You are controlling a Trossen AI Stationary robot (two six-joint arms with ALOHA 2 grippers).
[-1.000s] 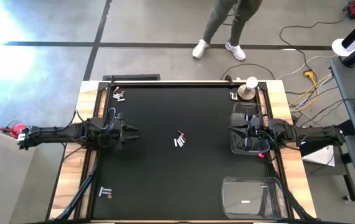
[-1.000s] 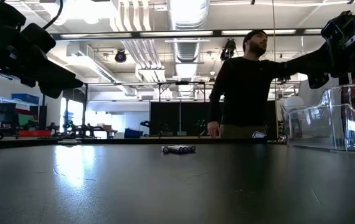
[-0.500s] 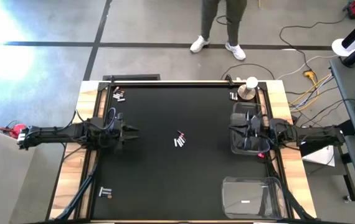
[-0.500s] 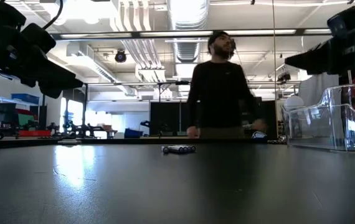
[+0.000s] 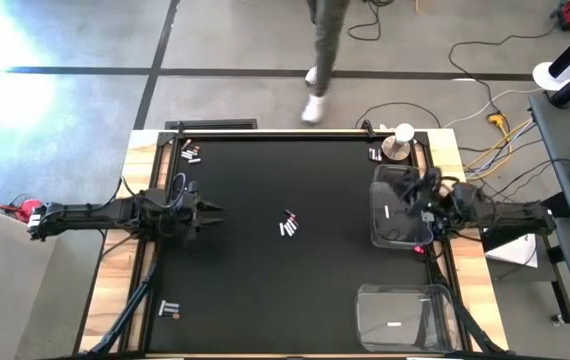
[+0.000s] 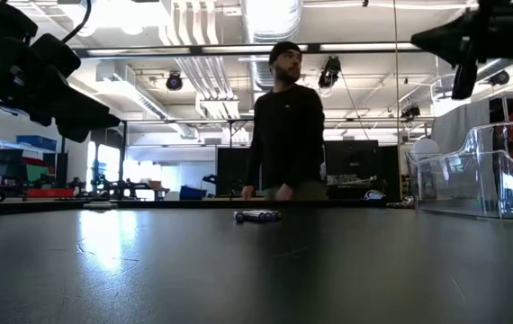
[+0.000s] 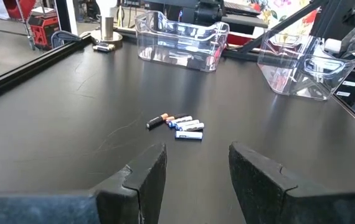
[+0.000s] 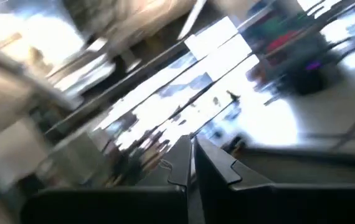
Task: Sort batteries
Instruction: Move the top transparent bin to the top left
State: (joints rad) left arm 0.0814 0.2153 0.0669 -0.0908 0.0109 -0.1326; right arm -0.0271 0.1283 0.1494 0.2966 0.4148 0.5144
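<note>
Batteries [image 5: 287, 226] lie clustered at worktop centre, more at ten and seven o'clock. Left pincer [image 7: 193, 165] hovers at nine, fingers apart, aimed at the cluster; right pincer [image 5: 408, 196], pinched together, hangs over the three-o'clock bin [image 5: 380, 232]

High cam overhead, low cam tabletop level, both share batteries [image 5: 287, 227].

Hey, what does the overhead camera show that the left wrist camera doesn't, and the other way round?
Only the overhead view shows the battery groups at the far left corner and near left corner, plus the right tool shut above a clear bin. Only the left wrist view shows the left tool's open fingers up close and the copper battery ends. Both show the middle battery cluster and both bins.
</note>
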